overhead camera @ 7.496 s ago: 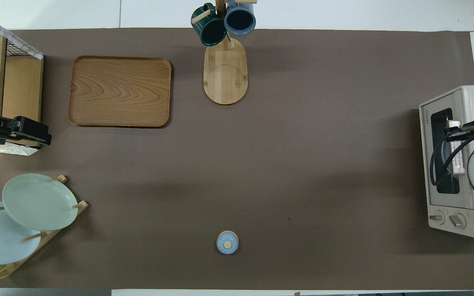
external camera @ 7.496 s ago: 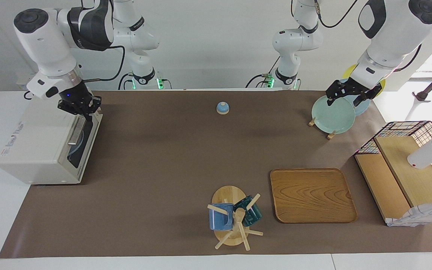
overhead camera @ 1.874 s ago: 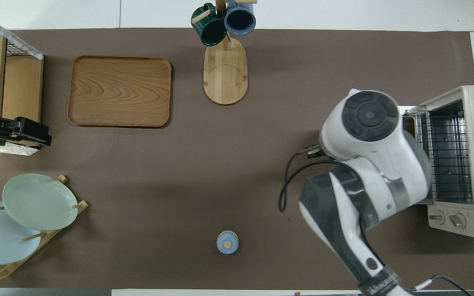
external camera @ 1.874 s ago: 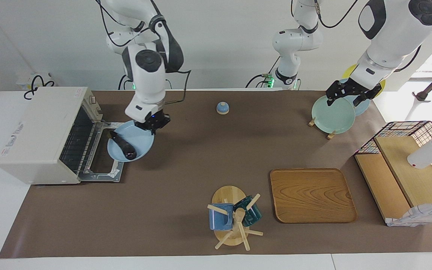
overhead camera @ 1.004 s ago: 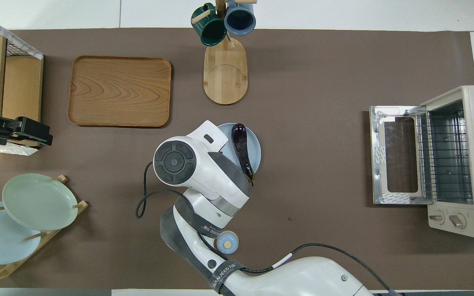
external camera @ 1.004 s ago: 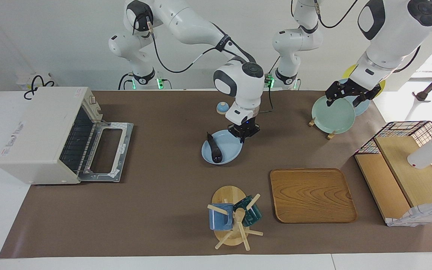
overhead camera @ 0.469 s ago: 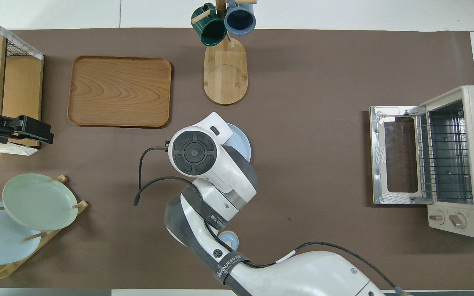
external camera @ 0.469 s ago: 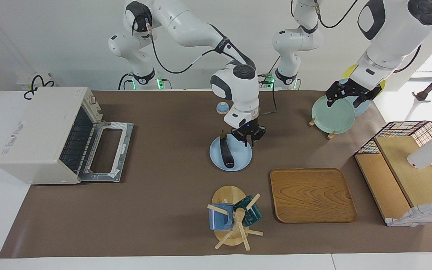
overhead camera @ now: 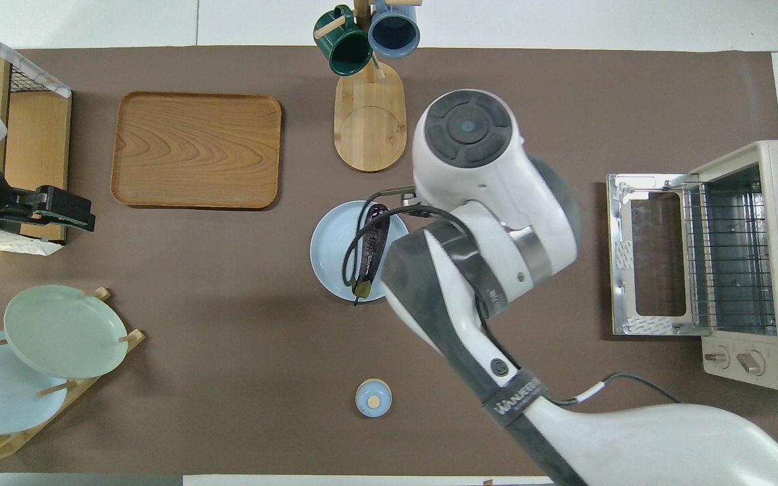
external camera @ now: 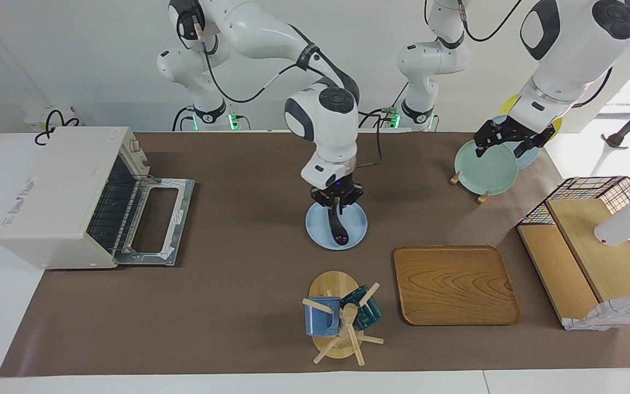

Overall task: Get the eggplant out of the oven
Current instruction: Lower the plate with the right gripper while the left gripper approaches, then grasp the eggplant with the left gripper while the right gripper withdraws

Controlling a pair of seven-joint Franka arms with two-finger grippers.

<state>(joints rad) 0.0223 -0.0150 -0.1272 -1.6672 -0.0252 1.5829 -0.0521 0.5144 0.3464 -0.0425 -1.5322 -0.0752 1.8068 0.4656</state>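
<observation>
One eggplant [external camera: 339, 229] lies on one blue plate [external camera: 354, 228], stem end toward the robots, beneath the shut right pincer [external camera: 337, 203]; left pincer [external camera: 506, 143] released.

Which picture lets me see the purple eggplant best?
The overhead view: the eggplant shows almost whole on the blue plate, only a cable crossing it. In the facing view the right gripper covers its farther end.

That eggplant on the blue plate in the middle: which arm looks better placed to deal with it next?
The right arm. Its right gripper is shut, directly over the eggplant on the blue plate. The left gripper waits, open, near the plate rack at the left arm's end of the table.
</observation>
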